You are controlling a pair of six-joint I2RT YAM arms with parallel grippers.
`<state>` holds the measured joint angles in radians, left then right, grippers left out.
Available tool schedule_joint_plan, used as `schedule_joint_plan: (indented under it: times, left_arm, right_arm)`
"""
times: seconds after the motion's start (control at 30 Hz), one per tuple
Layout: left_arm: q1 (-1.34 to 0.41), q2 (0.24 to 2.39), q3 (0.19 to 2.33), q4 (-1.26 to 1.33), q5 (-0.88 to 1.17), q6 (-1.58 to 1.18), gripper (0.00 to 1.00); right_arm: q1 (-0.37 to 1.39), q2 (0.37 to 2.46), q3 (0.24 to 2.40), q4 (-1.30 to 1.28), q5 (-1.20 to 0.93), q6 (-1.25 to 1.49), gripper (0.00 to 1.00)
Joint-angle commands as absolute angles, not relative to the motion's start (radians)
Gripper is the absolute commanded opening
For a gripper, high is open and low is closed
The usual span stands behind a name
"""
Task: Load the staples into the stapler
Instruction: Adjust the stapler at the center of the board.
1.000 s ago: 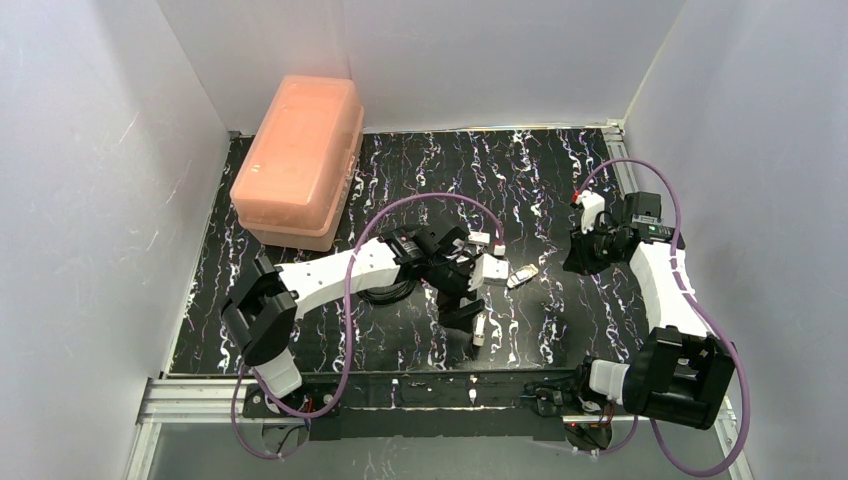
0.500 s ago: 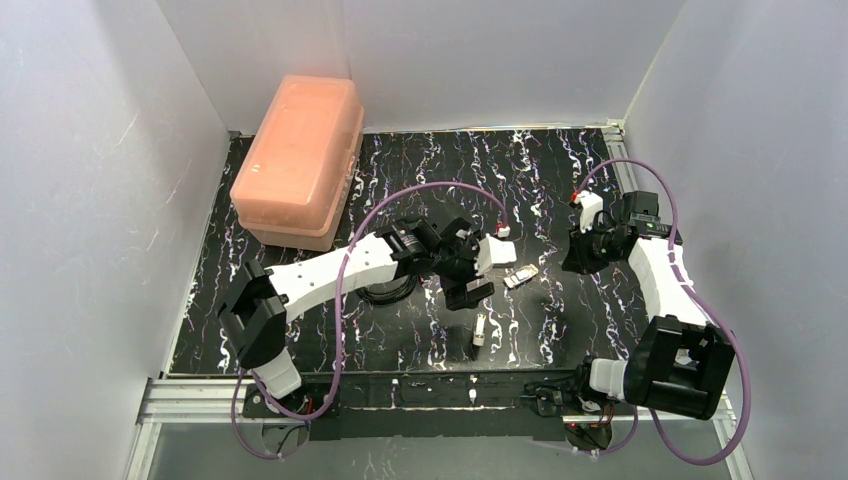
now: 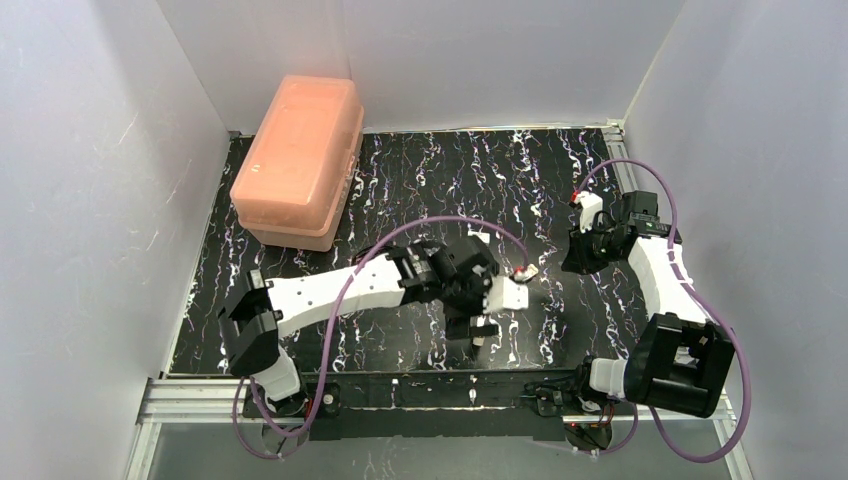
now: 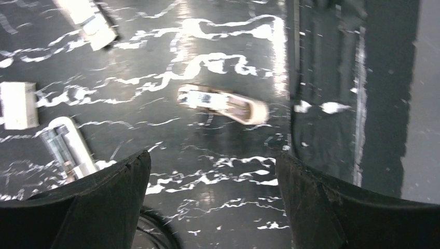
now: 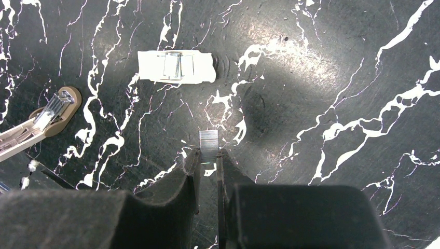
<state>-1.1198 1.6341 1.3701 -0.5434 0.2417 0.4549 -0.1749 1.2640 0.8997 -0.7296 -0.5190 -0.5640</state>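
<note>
The stapler (image 4: 223, 102) lies on the black marbled table, pale with a silver channel, close to the near rail. My left gripper (image 4: 212, 158) hangs above and just behind it, open and empty. From above, that gripper (image 3: 476, 325) covers the stapler. The stapler (image 5: 46, 116) also shows at the left of the right wrist view. My right gripper (image 5: 208, 153) is shut on the staples (image 5: 209, 144), a short silvery strip poking out past its tips. It hovers at the right side of the table (image 3: 580, 255).
A small white block (image 5: 176, 67) with a silvery insert lies ahead of the right gripper. Two more white pieces (image 4: 67, 148) (image 4: 18, 105) lie behind the stapler. An orange lidded box (image 3: 298, 160) stands at the back left. The table's front rail (image 4: 321, 78) runs close by.
My left arm has turned in place, ending over the stapler with its jaws wider. The right arm with the staples has stayed put.
</note>
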Motion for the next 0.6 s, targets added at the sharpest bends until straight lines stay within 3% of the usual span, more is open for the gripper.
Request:
schedule_joint_plan:
  times: [0.0,0.57]
  left_arm:
    - [-1.177,1.587,1.325,-0.581,0.214,0.493,0.88]
    - [-1.227,1.709,1.3,-0.474,0.234,0.542,0.85]
  right_arm:
    - [-0.18,1.267,0.936,-0.723,-0.535,-0.561,0.04]
    - [-0.179,1.211,0.887,-0.703,-0.563,-0.58,0.04]
